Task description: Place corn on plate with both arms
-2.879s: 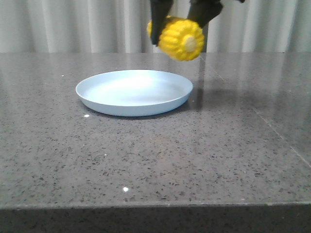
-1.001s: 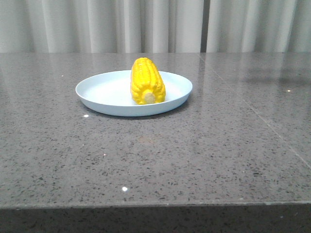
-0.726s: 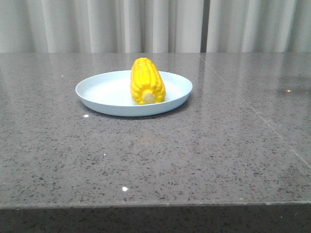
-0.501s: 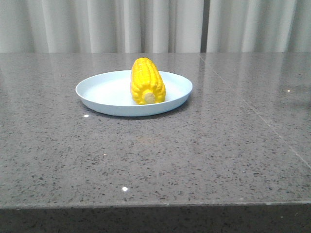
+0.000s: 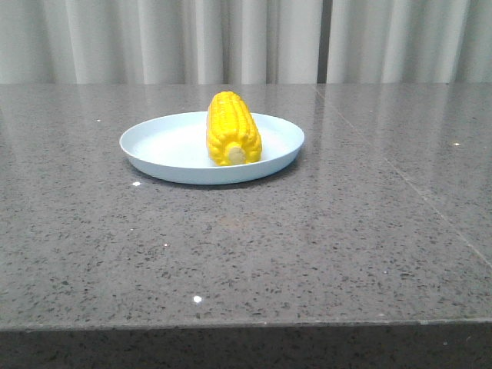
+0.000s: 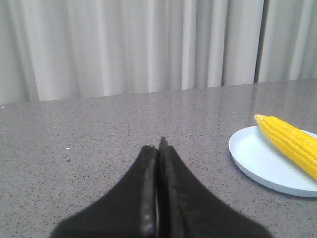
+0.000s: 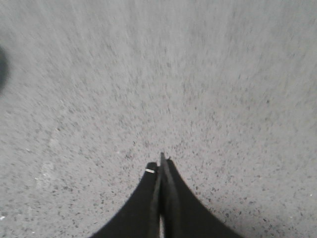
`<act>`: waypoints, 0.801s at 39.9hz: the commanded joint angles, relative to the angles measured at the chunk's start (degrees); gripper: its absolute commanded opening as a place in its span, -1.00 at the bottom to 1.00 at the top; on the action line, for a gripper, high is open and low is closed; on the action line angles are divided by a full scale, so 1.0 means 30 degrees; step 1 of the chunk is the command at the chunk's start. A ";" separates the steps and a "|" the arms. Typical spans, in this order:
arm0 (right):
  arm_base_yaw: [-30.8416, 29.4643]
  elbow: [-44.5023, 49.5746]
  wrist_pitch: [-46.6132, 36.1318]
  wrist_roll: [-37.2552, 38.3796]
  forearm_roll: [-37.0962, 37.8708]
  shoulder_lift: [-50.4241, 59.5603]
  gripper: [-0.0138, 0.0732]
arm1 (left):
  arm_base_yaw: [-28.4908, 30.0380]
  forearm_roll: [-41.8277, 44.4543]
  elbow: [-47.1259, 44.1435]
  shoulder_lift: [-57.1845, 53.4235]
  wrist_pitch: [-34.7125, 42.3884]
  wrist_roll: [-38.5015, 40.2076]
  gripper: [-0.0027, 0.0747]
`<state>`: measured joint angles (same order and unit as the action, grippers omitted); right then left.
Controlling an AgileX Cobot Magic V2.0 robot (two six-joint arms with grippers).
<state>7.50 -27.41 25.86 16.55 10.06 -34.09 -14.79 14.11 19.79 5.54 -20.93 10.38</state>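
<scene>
The yellow corn (image 5: 232, 128) lies on the pale blue plate (image 5: 154, 146), its pale stub end toward the camera. Both also show in the left wrist view, the corn (image 6: 292, 142) on the plate (image 6: 257, 163). My left gripper (image 6: 158, 148) is shut and empty, over the bare table some way from the plate. My right gripper (image 7: 161, 163) is shut and empty above bare grey table; corn and plate do not show in its view. Neither gripper shows in the front view.
The grey speckled table (image 5: 307, 246) runs to a front edge near the camera. Pale curtains (image 5: 231, 38) hang behind the table's far edge.
About three seconds ago a gripper held the corn above the plate's right rim. Since then the corn has come to lie on the plate and the gripper has left the front view.
</scene>
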 commanded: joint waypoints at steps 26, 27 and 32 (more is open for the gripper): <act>0.0050 0.1442 -0.2181 -0.0218 0.0858 0.6171 -0.82 | 0.0023 0.0092 0.0504 0.0181 0.1530 0.0190 -0.98; 0.0050 0.1442 -0.2181 -0.0218 0.0858 0.6171 -0.82 | 0.0023 0.0092 0.0504 0.0181 0.1530 0.0190 -0.98; 0.0050 0.1442 -0.2169 -0.0218 0.0858 0.6171 -0.82 | 0.0023 0.0092 0.0504 0.0181 0.1530 0.0190 -0.98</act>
<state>7.50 -21.76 23.44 16.55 11.54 -15.21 -14.79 14.15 19.79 5.54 -20.93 10.38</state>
